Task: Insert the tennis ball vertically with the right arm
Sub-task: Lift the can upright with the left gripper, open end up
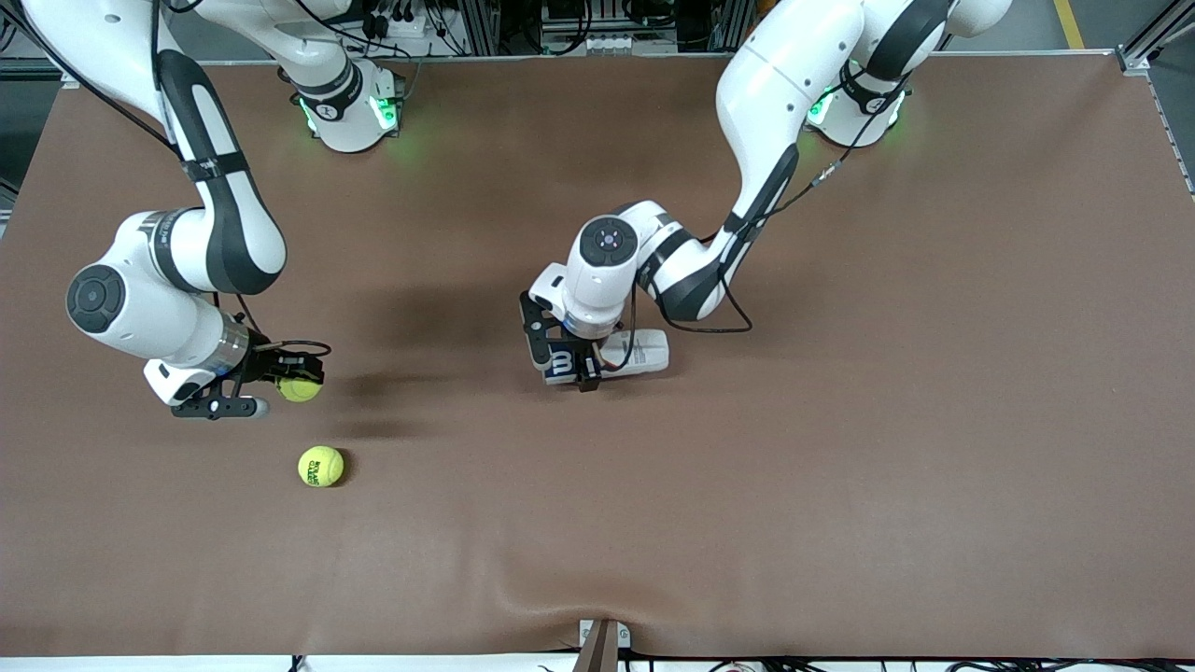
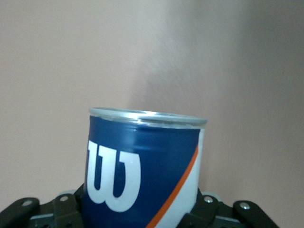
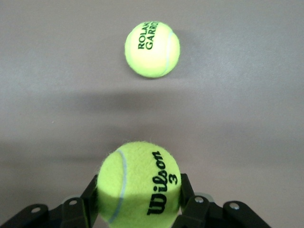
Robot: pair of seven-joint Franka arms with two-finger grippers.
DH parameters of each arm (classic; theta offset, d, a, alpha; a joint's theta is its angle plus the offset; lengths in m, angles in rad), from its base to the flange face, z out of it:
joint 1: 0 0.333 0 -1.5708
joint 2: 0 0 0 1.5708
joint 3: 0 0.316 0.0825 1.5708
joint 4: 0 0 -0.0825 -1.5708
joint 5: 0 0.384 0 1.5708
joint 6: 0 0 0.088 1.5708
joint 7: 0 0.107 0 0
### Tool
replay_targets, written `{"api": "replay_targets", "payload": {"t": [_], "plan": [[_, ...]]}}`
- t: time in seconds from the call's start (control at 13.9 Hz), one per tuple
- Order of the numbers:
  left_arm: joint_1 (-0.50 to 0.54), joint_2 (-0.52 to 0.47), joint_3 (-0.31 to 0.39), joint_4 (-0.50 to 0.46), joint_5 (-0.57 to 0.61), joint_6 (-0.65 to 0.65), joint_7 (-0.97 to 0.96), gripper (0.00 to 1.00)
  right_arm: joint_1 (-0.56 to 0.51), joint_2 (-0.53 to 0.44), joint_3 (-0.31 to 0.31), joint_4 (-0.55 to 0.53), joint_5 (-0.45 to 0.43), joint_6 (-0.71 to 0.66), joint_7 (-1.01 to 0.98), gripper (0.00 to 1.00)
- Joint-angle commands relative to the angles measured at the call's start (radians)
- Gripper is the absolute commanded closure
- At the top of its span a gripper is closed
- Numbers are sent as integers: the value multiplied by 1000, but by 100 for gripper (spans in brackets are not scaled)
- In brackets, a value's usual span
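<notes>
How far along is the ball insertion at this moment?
Done: the right pincer has gripped a ball, and the left pincer holds the can. In hand: the ball is up over the table, away from the can. Left: carrying it over and inserting it. A second ball lies loose.

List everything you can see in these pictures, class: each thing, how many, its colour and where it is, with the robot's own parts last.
held ball: one, yellow-green, in the right claw, over the table.
loose ball: one, yellow-green, on the table toward the right arm's end.
can: one, blue and white, in the left claw.
table: one, brown.
right claw: one, black, shut on the held ball.
left claw: one, black, shut on the can at mid-table.
</notes>
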Motion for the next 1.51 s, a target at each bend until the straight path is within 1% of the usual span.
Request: {"api": "replay_targets", "payload": {"t": [0.0, 0.14, 0.36, 0.43, 0.65, 0.79, 1.01, 1.15, 1.3, 1.44], "plan": [[-3, -83, 4, -19, 17, -1, -133, 28, 14, -18, -6, 63, 16, -106, 17, 100], [0, -125, 7, -19, 17, 1, -191, 27, 27, -18, -7, 97, -4, -140, 51, 100], [-5, -176, 15, -19, 21, 13, -353, 27, 58, -19, -7, 109, -95, -146, 132, 100], [-5, -188, 15, -19, 23, 34, -381, 26, 66, -25, -7, 109, -109, -148, 147, 100], [-5, -196, 18, -19, 34, 117, -465, 26, 69, -27, -7, 109, -111, -148, 149, 100], [-18, -196, 27, -22, 110, 151, -566, 27, 69, -28, -7, 109, -111, -146, 149, 100], [-49, -193, 30, -21, 275, 154, -804, 27, 69, -28, -7, 109, -111, -146, 151, 100], [-72, -186, 30, -21, 361, 154, -954, 27, 69, -28, -7, 109, -111, -145, 151, 100], [-103, -182, 47, -21, 466, 155, -1115, 27, 69, -28, -7, 109, -111, -145, 151, 100], [-126, -171, 49, -19, 564, 166, -1263, 26, 69, -28, -7, 109, -111, -145, 151, 100]]}}
